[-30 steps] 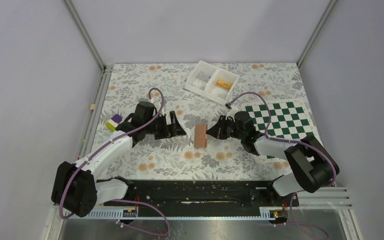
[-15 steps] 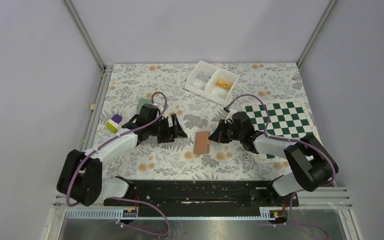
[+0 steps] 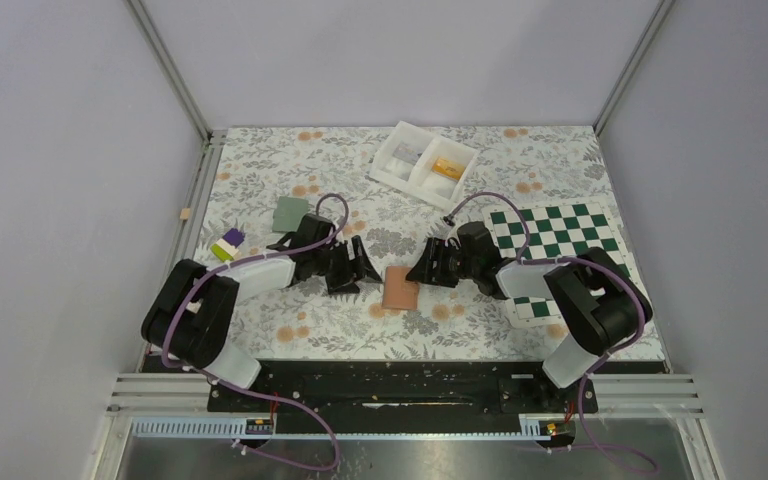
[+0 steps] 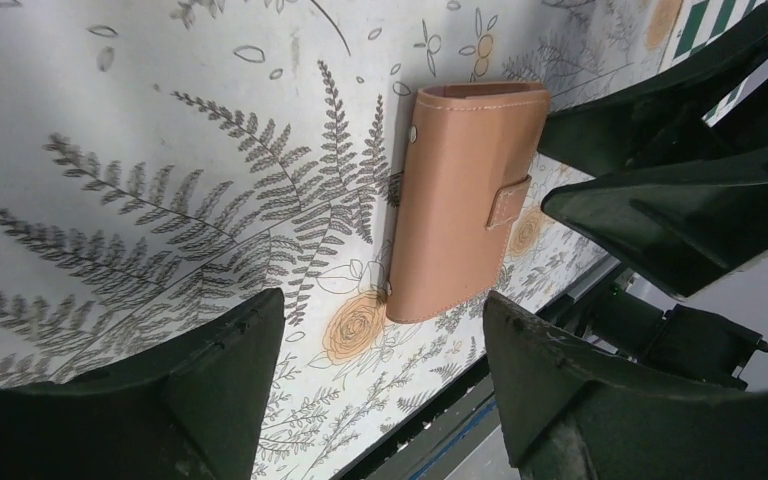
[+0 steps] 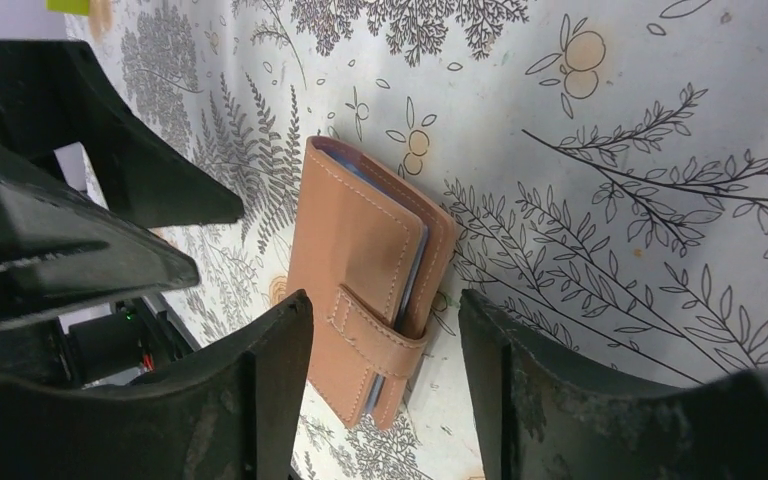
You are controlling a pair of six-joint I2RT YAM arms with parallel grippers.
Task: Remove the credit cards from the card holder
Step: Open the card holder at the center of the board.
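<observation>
While the card holder (image 3: 400, 287) lies shut on the flowered table (image 3: 260, 160), its tab (image 5: 360, 315) seemingly fastened, the step in hand is opening it. The left gripper (image 3: 358, 268) and the right gripper (image 3: 422, 268) flank it closely, each with jaws wide apart and holding nothing. I judge that next one gripper must pin the cover while the other lifts the tab.

A tan card holder (image 3: 400, 288) lies flat on the flower-patterned table (image 3: 260, 160) between the left gripper (image 3: 367, 272) and right gripper (image 3: 417, 272).
</observation>
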